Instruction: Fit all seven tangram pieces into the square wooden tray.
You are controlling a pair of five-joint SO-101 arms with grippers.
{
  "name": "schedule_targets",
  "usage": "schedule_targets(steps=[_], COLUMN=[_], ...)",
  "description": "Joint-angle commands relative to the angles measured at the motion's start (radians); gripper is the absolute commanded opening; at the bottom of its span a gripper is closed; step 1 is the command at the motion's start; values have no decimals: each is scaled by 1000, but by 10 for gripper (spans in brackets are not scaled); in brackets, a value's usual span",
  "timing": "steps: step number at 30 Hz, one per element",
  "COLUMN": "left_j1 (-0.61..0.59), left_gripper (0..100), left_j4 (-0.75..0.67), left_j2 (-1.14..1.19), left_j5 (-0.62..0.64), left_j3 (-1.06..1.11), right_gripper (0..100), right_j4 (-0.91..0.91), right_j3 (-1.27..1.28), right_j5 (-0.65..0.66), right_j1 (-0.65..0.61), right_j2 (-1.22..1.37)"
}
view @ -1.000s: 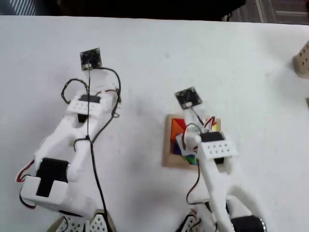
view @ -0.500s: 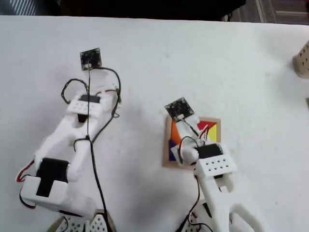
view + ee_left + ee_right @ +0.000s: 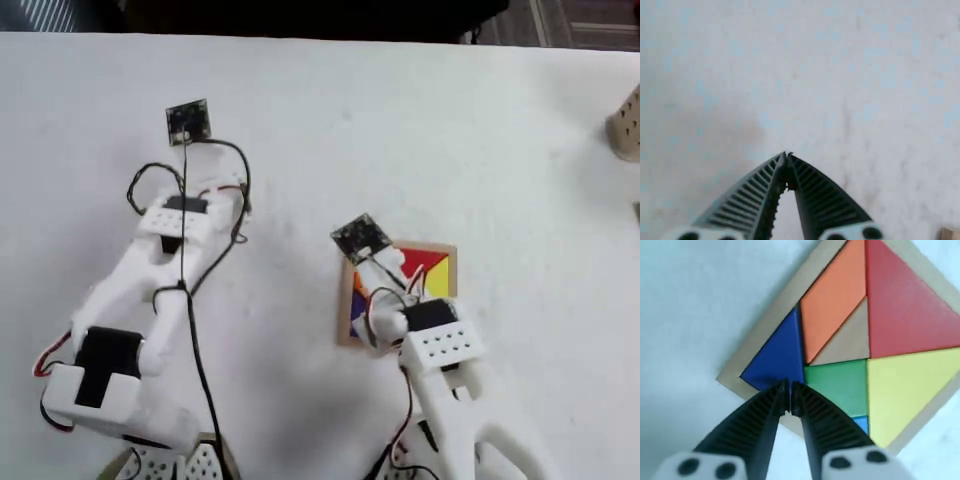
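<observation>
tray [image 3: 452, 280] sits right of centre in the lower half of the high view, with the right arm [image 3: 440, 345] lying over it. right gripper [image 3: 789, 390] has its jaws pressed together on nothing, tips over the seam where the dark blue triangle [image 3: 780, 357] meets the rim, just beside the green square [image 3: 835, 382]. six colours appear seated inside, so one small triangle seems left to fit. left gripper [image 3: 787, 157], jaws likewise closed and empty, hangs over bare table [image 3: 300, 120] well to the left; the right arm is far nearer.
</observation>
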Motion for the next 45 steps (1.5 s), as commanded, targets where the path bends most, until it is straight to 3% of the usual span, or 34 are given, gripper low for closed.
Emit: schedule_targets(steps=[1,5,10,17,20,28,36,45], left_j1=[-8,-8,-10,-10,-21,-140,-211,-206], left_gripper=[23,23,21,22,23,23,23,23], left_j4=[-34,-31,-29,-34,-34,-121,-104,144], left_j2=[-4,-13,-67,-338,-446,-745,-1107,-1555], left_j5=[-11,-34,-123,-138,-235,-354,-454,-489], left_j3=[-51,-46,-6,213,319,647,934,1117], right_gripper=[18,18,18,18,21,22,22,19], right_j4=[-4,-33,-79,-96,-96,-96,-33,143], right_j3=[-32,-29,-18,126,190,367,493,493], right_j5=[-12,-8,-29,-69,-66,-63,6,6], right_j1=[48,68,196,222,220,107,91,-21], right_j2=[-31,-33,-101,-406,-545,-854,-1056,-1089])
